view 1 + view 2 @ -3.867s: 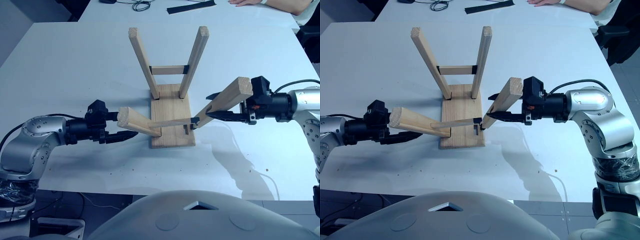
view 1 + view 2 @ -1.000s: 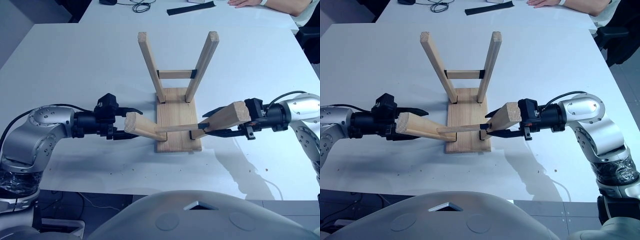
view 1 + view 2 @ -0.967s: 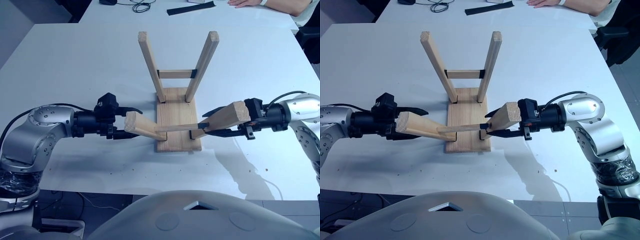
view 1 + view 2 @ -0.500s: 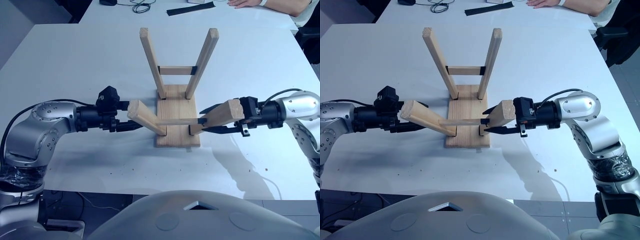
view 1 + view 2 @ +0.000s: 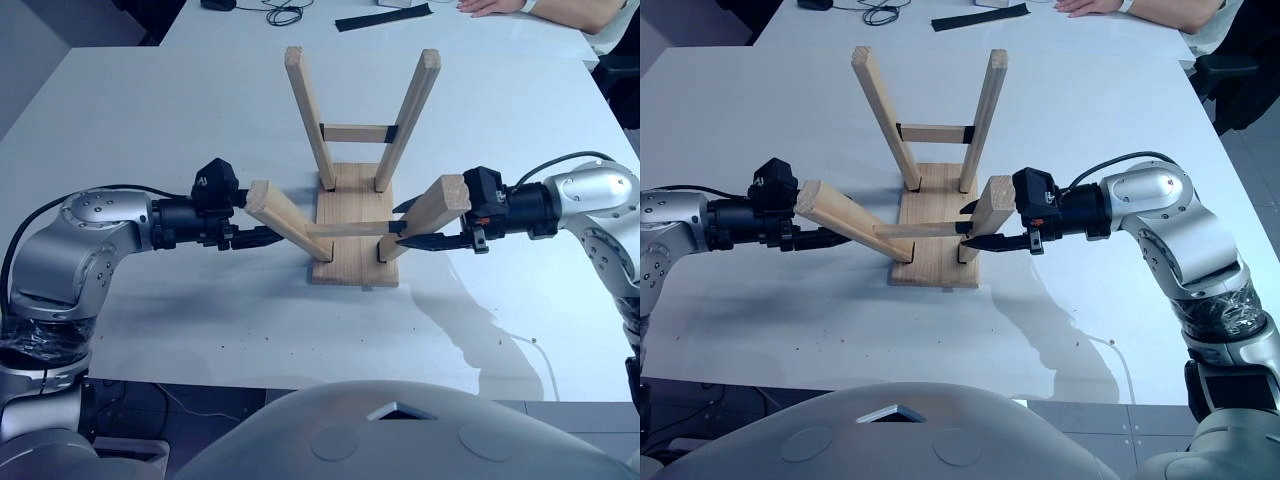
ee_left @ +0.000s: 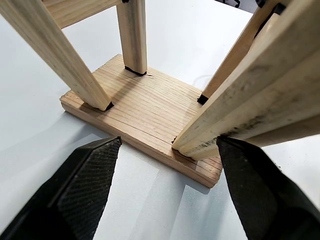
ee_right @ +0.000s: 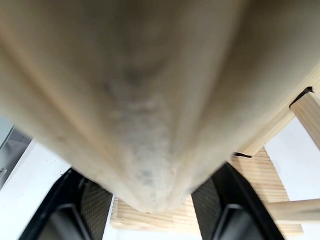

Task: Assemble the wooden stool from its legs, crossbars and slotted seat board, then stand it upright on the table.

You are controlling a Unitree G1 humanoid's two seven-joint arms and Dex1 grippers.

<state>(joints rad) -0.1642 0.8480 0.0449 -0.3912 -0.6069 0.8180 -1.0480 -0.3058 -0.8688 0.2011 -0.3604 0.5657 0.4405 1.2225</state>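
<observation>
Upturned stool, right hand clasping leg

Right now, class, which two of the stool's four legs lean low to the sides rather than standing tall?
The near left leg and near right leg, splayed outward. The far left leg and far right leg rise steeply from the seat board.

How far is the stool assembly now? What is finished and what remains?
Done: the far legs with the far crossbar stand in the seat board. In hand: the right claw grips the near right leg, the left claw is at the near left leg; both legs, joined by the near crossbar, lean outwards. Left: seat them, then turn everything upright.
</observation>
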